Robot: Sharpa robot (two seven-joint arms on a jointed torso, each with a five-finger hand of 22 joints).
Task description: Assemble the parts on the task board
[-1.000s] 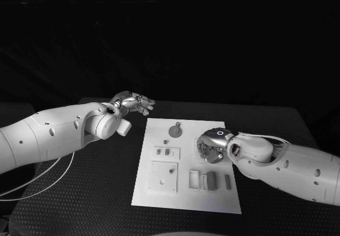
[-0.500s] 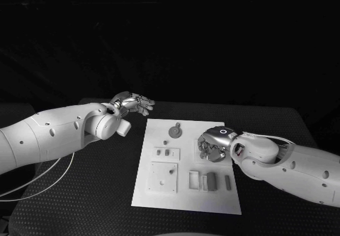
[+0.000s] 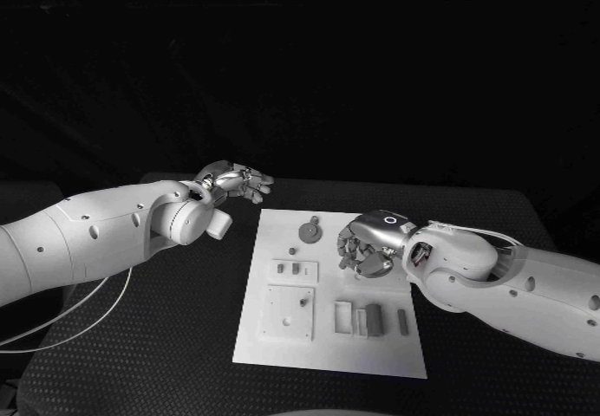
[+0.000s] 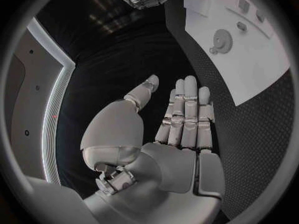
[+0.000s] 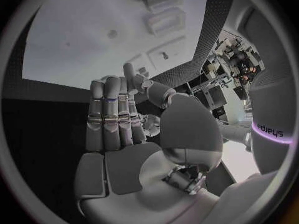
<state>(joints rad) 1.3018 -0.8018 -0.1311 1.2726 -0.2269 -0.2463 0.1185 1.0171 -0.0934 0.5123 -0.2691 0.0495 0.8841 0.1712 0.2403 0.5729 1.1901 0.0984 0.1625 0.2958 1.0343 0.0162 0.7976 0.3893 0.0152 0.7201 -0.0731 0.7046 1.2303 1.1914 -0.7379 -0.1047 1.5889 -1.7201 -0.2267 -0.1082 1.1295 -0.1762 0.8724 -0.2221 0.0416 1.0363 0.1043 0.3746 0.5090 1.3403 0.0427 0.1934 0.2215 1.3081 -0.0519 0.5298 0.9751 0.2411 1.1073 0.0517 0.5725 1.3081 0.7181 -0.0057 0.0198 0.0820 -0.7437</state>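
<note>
Looking down from the head camera, the white task board [image 3: 328,295] lies flat on the dark, finely textured counter [image 3: 150,347], its small parts [image 3: 369,317] sitting in shallow rectangular recesses; a round toothed disc [image 3: 310,231] rests near the far end. The right hand [image 3: 361,251] hovers over the board's right edge, fingers curled down, hiding whatever lies beneath. The left hand [image 3: 234,182] hangs beyond the far-left corner, empty. From the left wrist, its fingers [image 4: 186,115] lie straight and parted from the thumb. From the right wrist, the silver fingers [image 5: 111,115] are bent and together, most likely holding something.

White task board [image 3: 328,347] on a black dotted table [image 3: 150,347]; silver left hand [image 3: 235,182].
</note>
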